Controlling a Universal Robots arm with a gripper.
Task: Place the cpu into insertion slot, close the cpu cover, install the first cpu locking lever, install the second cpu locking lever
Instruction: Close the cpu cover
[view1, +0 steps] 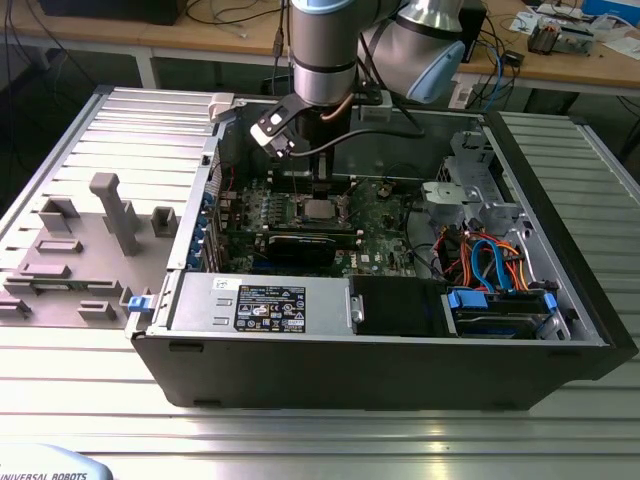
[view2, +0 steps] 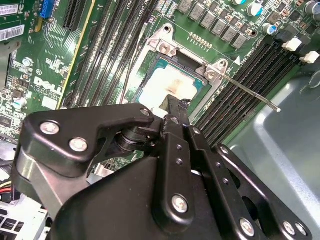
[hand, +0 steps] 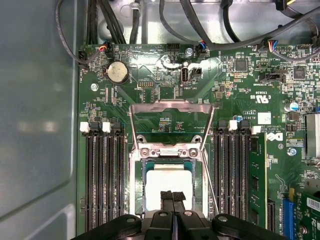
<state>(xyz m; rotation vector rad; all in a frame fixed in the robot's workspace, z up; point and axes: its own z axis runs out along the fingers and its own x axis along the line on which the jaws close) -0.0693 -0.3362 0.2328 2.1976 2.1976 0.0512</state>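
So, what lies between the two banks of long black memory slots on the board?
In the first wrist view, the insertion slot lies between them with the cpu seated in it, and the shut gripper hangs over the cpu.

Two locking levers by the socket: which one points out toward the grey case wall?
The hook-tipped lever, crossing the black memory slots; the other lever lies on the cpu's opposite side.
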